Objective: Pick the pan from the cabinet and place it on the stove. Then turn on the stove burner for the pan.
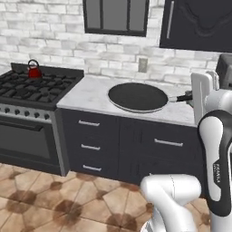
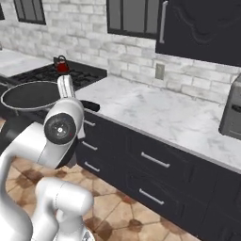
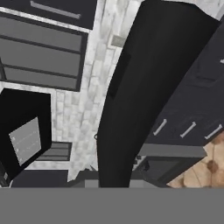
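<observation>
The black pan [image 1: 138,97] with its pale rim hangs level in the air near the marble counter [image 1: 90,93], to the right of the stove [image 1: 41,86]. Its slim handle [image 1: 181,97] runs right into my gripper [image 1: 194,96], which is shut on it; the white hand hides the fingers. From the right base view the pan [image 2: 33,94] floats in front of the stove [image 2: 82,73]. In the hand view the pan's handle appears close up as a broad black shape. The near-black cabinet [image 1: 199,22] hangs at the upper right, door closed.
A small red kettle [image 1: 34,70] stands on the stove's back left burner. Silver knobs [image 1: 27,112] line the stove front. A grey toaster oven [image 2: 233,113] sits on the counter at the right. Dark drawers [image 1: 90,145] run below the counter.
</observation>
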Robot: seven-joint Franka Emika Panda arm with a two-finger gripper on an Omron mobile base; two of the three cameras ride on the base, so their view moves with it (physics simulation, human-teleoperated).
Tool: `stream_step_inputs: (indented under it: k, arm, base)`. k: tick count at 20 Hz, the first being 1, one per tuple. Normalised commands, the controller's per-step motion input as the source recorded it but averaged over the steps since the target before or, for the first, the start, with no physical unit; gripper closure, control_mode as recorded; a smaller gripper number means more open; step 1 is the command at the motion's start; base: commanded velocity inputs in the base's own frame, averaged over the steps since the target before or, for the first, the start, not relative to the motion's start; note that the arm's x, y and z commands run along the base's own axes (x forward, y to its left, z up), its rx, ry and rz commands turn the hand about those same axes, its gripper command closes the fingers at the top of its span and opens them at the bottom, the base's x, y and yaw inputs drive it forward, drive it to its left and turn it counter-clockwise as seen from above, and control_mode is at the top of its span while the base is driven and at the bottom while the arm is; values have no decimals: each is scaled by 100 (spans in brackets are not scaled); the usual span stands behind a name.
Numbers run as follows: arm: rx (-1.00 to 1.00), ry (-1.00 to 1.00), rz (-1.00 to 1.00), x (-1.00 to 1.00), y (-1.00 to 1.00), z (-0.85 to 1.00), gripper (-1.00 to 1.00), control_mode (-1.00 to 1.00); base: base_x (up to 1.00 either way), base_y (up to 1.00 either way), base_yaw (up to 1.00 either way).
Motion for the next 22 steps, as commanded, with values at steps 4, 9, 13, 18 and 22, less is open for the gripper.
stream_step_inputs:
  k: [4,9,13,18,22]
  arm:
    - [0,0,0,0,0,0,100,100]
    - [0,0,0,0,0,0,100,100]
    - [0,0,0,0,0,0,100,100]
    - [0,0,0,0,0,0,100,100]
    - [0,0,0,0,0,0,100,100]
  base:
    - [78,48,-1]
    - [76,47,-2]
    - [71,46,-2]
    - [71,49,-5]
    - [63,46,-10]
